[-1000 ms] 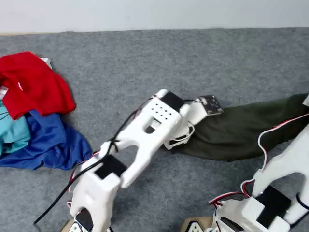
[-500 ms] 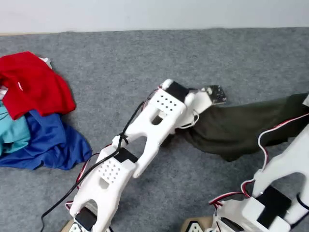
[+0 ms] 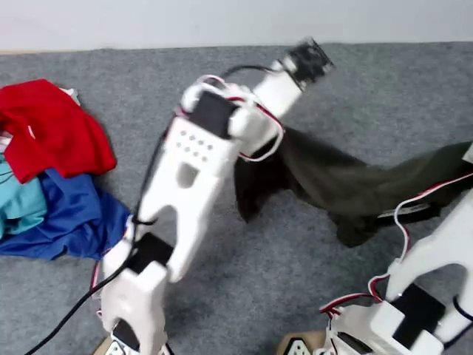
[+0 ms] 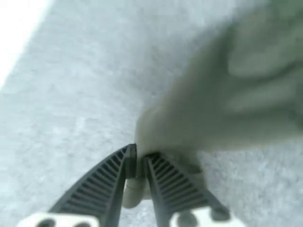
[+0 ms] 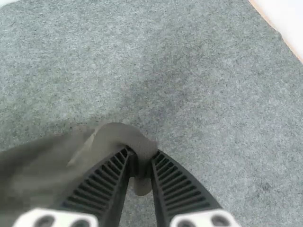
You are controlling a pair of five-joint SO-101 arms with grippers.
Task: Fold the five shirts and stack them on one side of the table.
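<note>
Far left of bench (image 3: 384, 81): loose pile, red shirt (image 3: 52, 129) on top, teal shirt (image 3: 18, 203) and blue shirt (image 3: 74, 218) under it. Centre: left claw (image 4: 138, 153) clamped on one end of olive shirt (image 3: 355, 188), end raised, cloth sagging between arms. Right: right claw (image 5: 141, 158) pinching other end. Step, as judged: spreading olive shirt for fold; nothing stacked yet. Next: pull taut, lay flat.

Four shirts are showing over one table (image 3: 384, 81), namely one red shirt (image 3: 55, 133), one teal shirt (image 3: 18, 207), one blue shirt (image 3: 77, 218) and one green shirt (image 3: 355, 188), plus two arms, left arm (image 3: 188, 177) and right arm (image 3: 443, 248).
</note>
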